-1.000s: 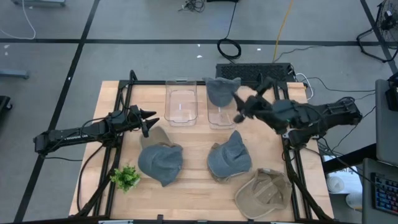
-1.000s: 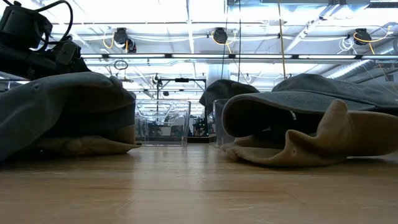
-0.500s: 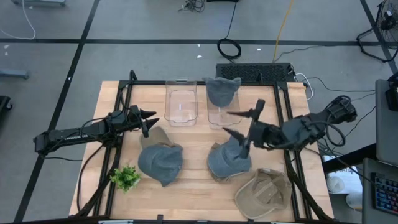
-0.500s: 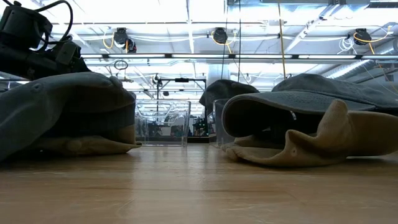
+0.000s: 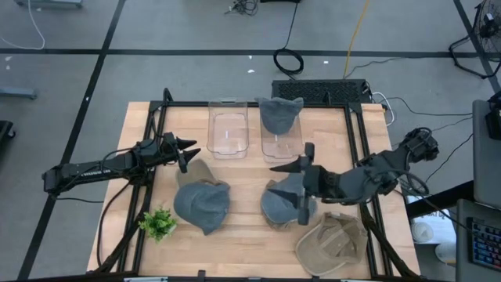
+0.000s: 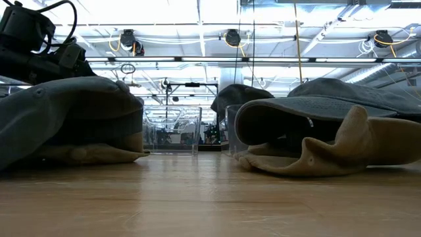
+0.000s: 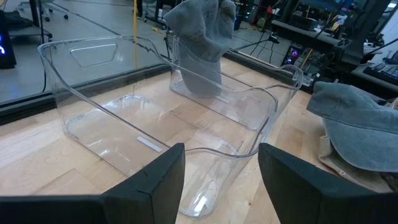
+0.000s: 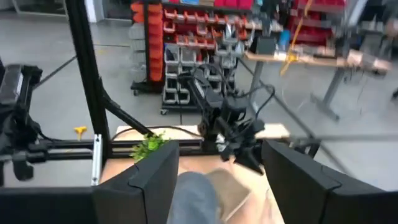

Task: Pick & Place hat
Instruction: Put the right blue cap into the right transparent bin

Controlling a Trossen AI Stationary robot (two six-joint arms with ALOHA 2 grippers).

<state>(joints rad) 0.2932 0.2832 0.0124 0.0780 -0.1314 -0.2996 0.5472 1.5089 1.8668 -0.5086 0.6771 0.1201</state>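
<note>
At the centre right of the high view, the right gripper (image 5: 297, 188) hung over the middle grey hat (image 5: 283, 200), with its two fingers spread wide, one toward the top of the frame and one toward the bottom. It held nothing, and I cannot tell if a finger touched the cloth. This hat lay on top of a tan hat on the wooden table (image 5: 246, 235), between another grey hat (image 5: 202, 204) at the lower left and another tan hat (image 5: 333, 244) at the lower right. A third grey hat (image 5: 279, 113) sat in the right clear bin (image 5: 280, 147) at the top centre, draped over its far rim. The left clear bin (image 5: 228, 129) stood just beside it.

At the left side of the frame, the left gripper (image 5: 186, 151) waited near the left bin, its fingers apart and empty. In the left wrist view both bins and the draped hat (image 7: 202, 43) showed past the open fingers (image 7: 155, 186). A small green plant (image 5: 158, 223) stood at the lower left corner of the table.
</note>
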